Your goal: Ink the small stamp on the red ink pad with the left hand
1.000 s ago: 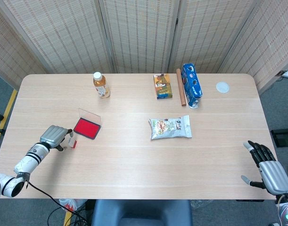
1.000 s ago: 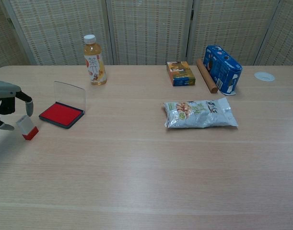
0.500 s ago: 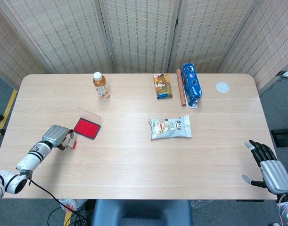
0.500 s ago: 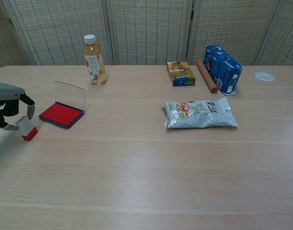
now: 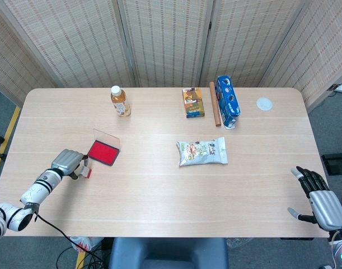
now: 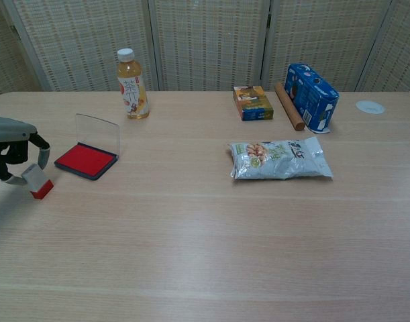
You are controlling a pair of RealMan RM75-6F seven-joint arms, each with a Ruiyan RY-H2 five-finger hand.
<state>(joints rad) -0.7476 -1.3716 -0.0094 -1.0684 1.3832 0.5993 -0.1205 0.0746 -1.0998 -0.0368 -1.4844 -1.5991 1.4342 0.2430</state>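
My left robot hand (image 6: 13,149) pinches the small stamp (image 6: 38,181), a pale blocky body tilted, red base low on the wooden surface (image 6: 205,228), just beside the glossy red ink pad (image 6: 86,160).

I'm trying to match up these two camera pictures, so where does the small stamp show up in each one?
Head view: the small stamp is at lower left, at the left hand, just left of the red ink pad.
Chest view: the small stamp is at the far left edge, mid-height, between that hand's fingers.
Shared landmark: the red ink pad with its raised clear lid.
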